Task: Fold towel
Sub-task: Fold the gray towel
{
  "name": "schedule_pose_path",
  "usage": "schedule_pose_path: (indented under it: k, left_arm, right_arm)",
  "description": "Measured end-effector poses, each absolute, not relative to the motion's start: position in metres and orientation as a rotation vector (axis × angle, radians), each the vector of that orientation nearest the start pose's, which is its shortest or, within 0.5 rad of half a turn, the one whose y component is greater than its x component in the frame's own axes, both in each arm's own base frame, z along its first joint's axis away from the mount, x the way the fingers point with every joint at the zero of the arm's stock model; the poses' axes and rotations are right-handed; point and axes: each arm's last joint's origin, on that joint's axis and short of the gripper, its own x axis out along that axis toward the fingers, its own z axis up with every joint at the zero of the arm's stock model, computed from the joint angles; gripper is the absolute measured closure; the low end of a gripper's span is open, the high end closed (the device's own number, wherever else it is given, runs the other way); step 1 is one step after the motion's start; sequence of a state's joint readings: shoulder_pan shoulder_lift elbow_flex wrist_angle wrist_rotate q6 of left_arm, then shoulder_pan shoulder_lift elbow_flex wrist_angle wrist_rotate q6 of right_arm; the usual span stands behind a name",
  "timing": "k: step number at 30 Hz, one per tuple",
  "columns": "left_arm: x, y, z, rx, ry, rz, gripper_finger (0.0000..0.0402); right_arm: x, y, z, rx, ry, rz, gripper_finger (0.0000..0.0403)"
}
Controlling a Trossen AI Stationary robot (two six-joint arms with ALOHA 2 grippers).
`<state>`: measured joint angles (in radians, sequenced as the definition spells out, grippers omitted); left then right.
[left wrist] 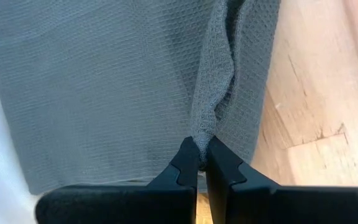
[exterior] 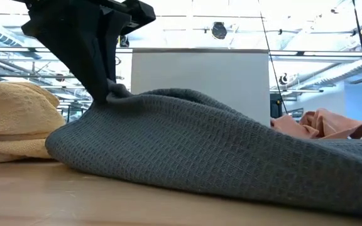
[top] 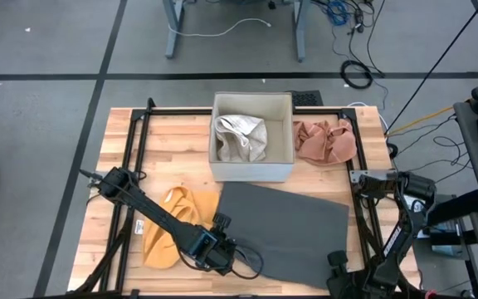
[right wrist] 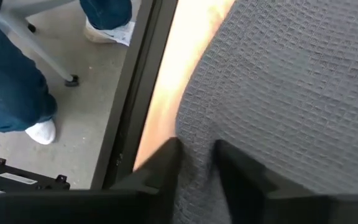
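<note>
**Step in hand: gripping the two near corners of the towel before the fold.**
- Left gripper (left wrist: 201, 163): pinched tight on a raised ridge of the grey towel (top: 293, 228) at its near left corner; the low view shows the cloth tented up under it.
- Right gripper (right wrist: 196, 163): at the near right corner, fingers straddling the towel's edge with cloth between them, a gap remaining; whether the cloth is truly caught cannot be told.
- Advice: let the right fingers seat fully on the edge before any lift, then raise both corners together and level, carrying them toward the far edge so the fold lands square.

**Task item: grey towel.** Waffle-weave, dark grey, spread mostly flat on the wooden table (top: 123, 191), near side of centre, just in front of the white box (top: 252, 166). Slightly skewed to the table edge.
</note>
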<state>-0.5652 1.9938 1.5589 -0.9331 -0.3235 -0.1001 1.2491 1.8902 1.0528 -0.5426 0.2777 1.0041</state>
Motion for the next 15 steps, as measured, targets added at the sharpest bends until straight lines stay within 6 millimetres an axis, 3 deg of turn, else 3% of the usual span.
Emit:
schedule_pose_path:
  k: [4,11,15]
  left_arm:
    - [0.338,-0.205,0.202,0.504,1.24,-0.142,0.0393]
    - [0.332,-0.215,0.203,0.505,1.244,-0.195,0.0393]
    - [0.328,-0.226,0.209,0.503,1.227,-0.233,0.0393]
  right_arm:
    - [0.113,0.312,0.12,-0.139,1.231,0.211,0.0387]
    - [0.115,0.319,0.14,-0.094,1.202,0.24,0.0399]
    - [0.117,0.327,0.18,-0.04,1.071,0.305,0.0401]
